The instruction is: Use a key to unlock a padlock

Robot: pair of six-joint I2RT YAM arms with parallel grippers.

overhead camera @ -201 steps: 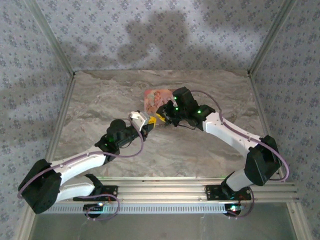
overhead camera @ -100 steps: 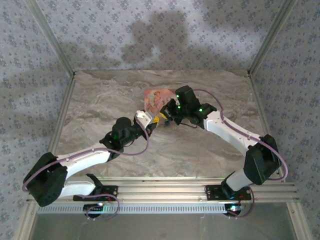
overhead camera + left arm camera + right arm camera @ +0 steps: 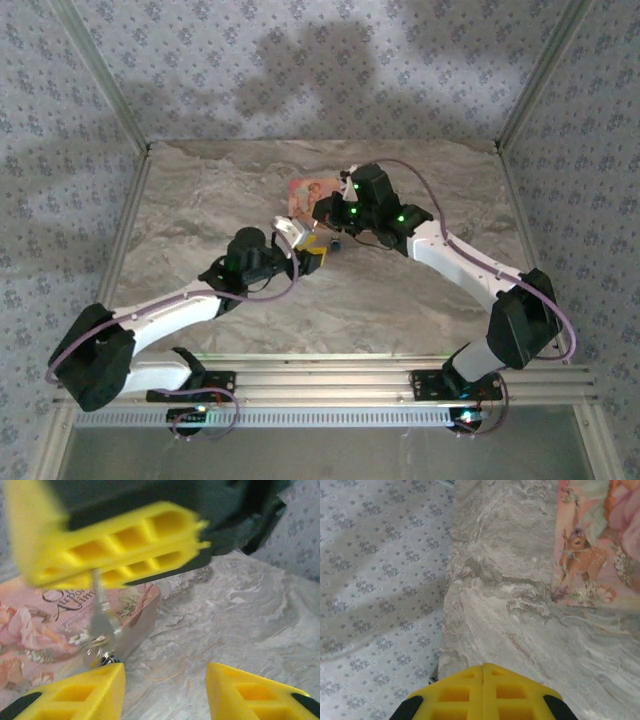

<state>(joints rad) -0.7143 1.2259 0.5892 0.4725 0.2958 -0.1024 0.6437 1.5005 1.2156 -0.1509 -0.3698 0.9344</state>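
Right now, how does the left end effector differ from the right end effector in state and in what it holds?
The left end effector is open, its yellow fingers spread apart; the right end effector is shut, its two halves pressed together. The left holds nothing in its gap, while the right pinches a thin silvery piece, apparently the key, which hangs down from it. Both are yellow and sit by the pink box.

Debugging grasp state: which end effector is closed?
The right end effector: its yellow fingers are pressed together on a thin silvery key. The left end effector is open.
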